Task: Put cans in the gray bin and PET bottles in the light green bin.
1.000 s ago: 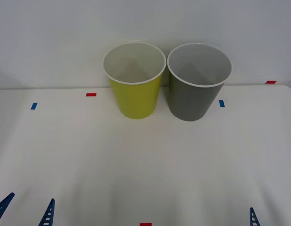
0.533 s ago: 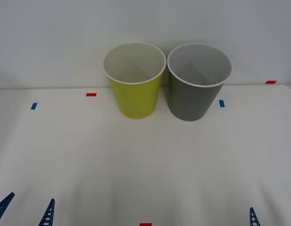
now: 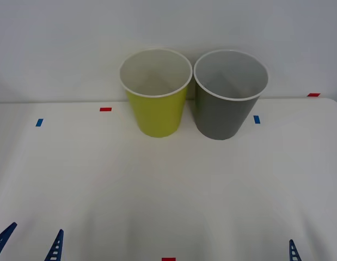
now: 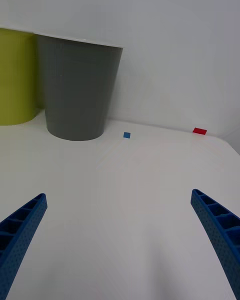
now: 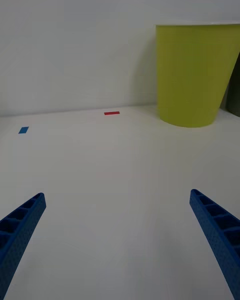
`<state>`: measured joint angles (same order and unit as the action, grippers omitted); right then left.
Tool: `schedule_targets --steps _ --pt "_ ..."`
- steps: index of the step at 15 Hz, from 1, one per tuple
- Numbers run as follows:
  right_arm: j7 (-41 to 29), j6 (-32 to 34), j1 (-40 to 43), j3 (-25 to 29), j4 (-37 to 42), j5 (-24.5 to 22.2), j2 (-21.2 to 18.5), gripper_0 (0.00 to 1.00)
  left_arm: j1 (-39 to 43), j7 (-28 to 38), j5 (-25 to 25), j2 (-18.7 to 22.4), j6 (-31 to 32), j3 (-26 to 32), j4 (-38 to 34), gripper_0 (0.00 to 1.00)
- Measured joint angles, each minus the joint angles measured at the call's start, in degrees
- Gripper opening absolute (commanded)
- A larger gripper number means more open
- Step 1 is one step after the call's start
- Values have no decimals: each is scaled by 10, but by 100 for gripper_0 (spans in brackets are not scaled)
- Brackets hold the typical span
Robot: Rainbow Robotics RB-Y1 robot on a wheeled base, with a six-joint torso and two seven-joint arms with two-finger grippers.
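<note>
Light green bin (image 3: 157,111): tall, round and tapered, yellow-green outside, white rim, pale inside; it stands upright at the far edge of the white table (image 3: 168,190), just left of centre.
Gray bin (image 3: 225,111): same shape and size, dark gray wall, white rim, pale inside; upright, just right of the green one. Their rims sit so close that I can't say whether they touch.
Inside the bins: as far as I can see down into them from the front, just pale walls; the bottoms are shadowed.
Writing: none that I can read on either bin; both walls look plain.
Tape marks: small bits of red tape (image 3: 105,109) and blue tape (image 3: 39,122) are stuck along the far part of the table; one blue bit (image 3: 257,119) lies just right of the gray bin's base, and another red bit (image 3: 168,259) sits at the near edge.
Left gripper (image 5: 120,240): at the near left corner of the table, blue ribbed fingers (image 3: 55,247) spread wide, holding nothing; the green bin is well off, far and to its right.
Right gripper (image 4: 120,240): at the near right, fingers likewise splayed and bare; the gray bin stands well apart from it, far and to its left.
</note>
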<state>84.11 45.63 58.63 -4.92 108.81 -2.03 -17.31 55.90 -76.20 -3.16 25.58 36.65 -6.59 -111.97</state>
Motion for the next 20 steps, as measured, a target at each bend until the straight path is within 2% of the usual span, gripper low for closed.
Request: schedule_targets --steps 20 --pt "0 0 0 0 0 0 0 100 0 0 0 0 0 0 0 100"
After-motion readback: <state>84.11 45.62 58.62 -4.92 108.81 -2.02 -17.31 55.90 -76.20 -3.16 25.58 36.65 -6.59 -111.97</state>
